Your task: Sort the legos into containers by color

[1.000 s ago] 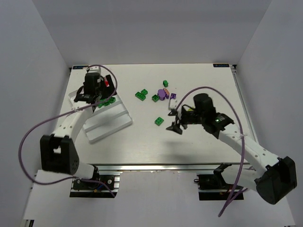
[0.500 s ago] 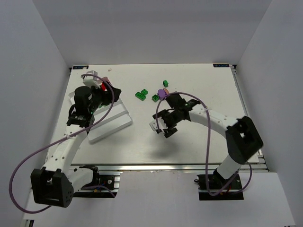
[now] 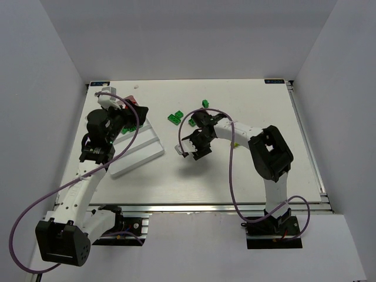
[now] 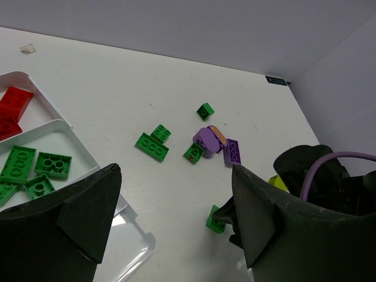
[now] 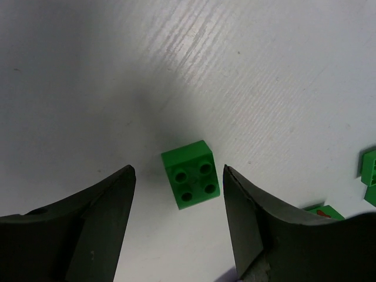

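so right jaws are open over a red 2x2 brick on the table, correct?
Colour's wrong: the brick under the right gripper is green, not red, as the right wrist view shows. Jaws open, 2x2, on the table: all correct.

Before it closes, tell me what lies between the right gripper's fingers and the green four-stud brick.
Nothing. The right wrist view shows only bare white table between the fingers of the open right gripper and the green brick.

Green brick [image 5: 191,174], white table [image 5: 276,82] (faintly grained)
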Controlling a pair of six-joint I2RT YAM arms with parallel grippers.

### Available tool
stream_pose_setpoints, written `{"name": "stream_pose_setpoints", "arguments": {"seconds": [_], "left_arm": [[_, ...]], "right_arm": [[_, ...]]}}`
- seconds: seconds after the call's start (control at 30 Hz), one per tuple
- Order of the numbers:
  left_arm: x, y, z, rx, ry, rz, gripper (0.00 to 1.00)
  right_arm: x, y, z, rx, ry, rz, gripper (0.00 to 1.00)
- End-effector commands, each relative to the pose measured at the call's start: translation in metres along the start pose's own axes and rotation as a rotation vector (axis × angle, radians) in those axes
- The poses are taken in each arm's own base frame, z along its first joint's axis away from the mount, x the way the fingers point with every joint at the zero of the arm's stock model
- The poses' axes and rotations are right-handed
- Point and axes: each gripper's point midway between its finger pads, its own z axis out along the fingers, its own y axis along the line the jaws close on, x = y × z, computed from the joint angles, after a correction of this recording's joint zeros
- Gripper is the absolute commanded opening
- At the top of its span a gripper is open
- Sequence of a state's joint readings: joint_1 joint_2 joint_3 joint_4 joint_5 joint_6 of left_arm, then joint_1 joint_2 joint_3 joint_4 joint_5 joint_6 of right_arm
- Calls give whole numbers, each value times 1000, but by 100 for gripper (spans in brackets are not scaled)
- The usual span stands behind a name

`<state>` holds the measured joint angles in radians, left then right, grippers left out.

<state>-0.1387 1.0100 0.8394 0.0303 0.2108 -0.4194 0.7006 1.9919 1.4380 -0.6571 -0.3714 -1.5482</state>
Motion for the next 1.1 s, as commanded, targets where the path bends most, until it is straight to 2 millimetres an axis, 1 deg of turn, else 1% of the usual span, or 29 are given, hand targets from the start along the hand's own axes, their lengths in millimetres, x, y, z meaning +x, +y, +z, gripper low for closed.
{"name": "stream_pose_setpoints", "arguments": {"seconds": [0.0,0.13,0.17,0.23,0.27,0.3,0.33,0.37,0.4,0.47,0.5,0.53,0.57,0.63,0.67,0.7,0.73,0.77,0.8,0.83,0.87,0.9,0.93,0.97,1.0,1.03,1.07], "left_arm": [[-1,1,-2,-1,-13,9,85],[2,1,-1,3,-3,3,85],[2,0,0,6,-1,3,85],[4,1,1,3,2,3,85],[5,2,1,2,5,4,85],[5,2,2,0,8,2,85],[7,3,2,2,12,3,85],[7,2,2,4,14,3,85],[8,3,3,4,18,-1,85],[11,-2,4,33,29,-4,85],[11,-5,4,45,27,-13,85],[12,-6,5,58,29,-15,85],[12,-11,5,86,31,-17,85],[15,-16,5,109,39,-28,86],[14,-21,5,130,37,-26,86],[16,-26,5,148,42,-30,86],[19,-29,5,165,50,-34,86],[18,-34,5,189,43,-33,86],[23,-45,3,237,62,-49,86],[29,-50,2,264,75,-57,86],[30,-58,2,300,74,-57,86],[37,-72,-1,359,98,-64,87],[43,-77,-1,381,116,-70,87],[48,-83,1,409,133,-76,87],[56,-99,-3,477,172,-91,88],[63,-104,-4,505,197,-104,87],[71,-114,-3,544,224,-128,87]], "right_arm": [[3,-9,-6,1,22,2,66],[6,-13,-5,7,36,-4,66],[8,-13,-2,1,41,-3,67],[12,-18,-1,1,58,-5,67],[16,-14,6,-22,64,7,66],[17,-19,4,-23,71,8,65],[19,-18,6,-34,73,14,62],[21,-16,10,-50,71,21,59],[22,-15,10,-60,68,27,50],[20,-11,11,-86,57,35,37],[19,-11,9,-84,54,34,25],[18,-7,11,-86,50,36,21],[16,-8,6,-71,48,32,15],[11,-8,1,-49,32,31,10],[4,-9,-8,-17,18,38,7],[-3,-11,-14,5,-1,50,5],[-19,-19,-31,61,-44,55,4],[-27,-20,-36,101,-76,131,1],[-35,-21,-44,127,-107,168,0],[-46,-23,-52,158,-145,217,0],[-57,-28,-69,232,-184,330,0],[-64,-27,-75,250,-213,370,0],[-74,-26,-94,297,-237,387,0],[-73,-12,-91,295,-244,443,0],[-80,-15,-98,335,-292,512,0],[-91,-13,-116,377,-330,516,0],[-95,-11,-122,396,-360,534,0]]}}
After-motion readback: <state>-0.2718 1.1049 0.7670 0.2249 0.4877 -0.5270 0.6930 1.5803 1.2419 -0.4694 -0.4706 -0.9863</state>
